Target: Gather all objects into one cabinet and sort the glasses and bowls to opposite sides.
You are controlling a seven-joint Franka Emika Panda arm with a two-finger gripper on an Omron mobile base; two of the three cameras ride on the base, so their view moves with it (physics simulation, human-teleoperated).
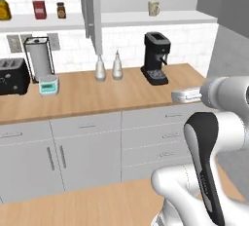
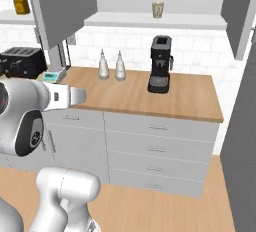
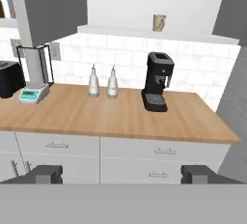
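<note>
my jaws stand released and grasp nothing, well back from the wooden surface (image 3: 120, 117). the cream speckled mug (image 3: 159, 22), handle to its side, stands upright on the white shelf (image 3: 144, 32) of the open cabinet (image 2: 60, 6), above the black coffee machine (image 3: 158, 80).

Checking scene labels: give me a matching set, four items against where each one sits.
Items:
1. cream speckled mug
2. coffee machine
3. two white bottles
4. toaster

Places:
A. counter, far left
B. shelf of the open wall cabinet
C. counter, right part, below the open cabinet
D. counter by the backsplash, left of the coffee machine

Pairs: 1-B, 2-C, 3-D, 4-A
</note>
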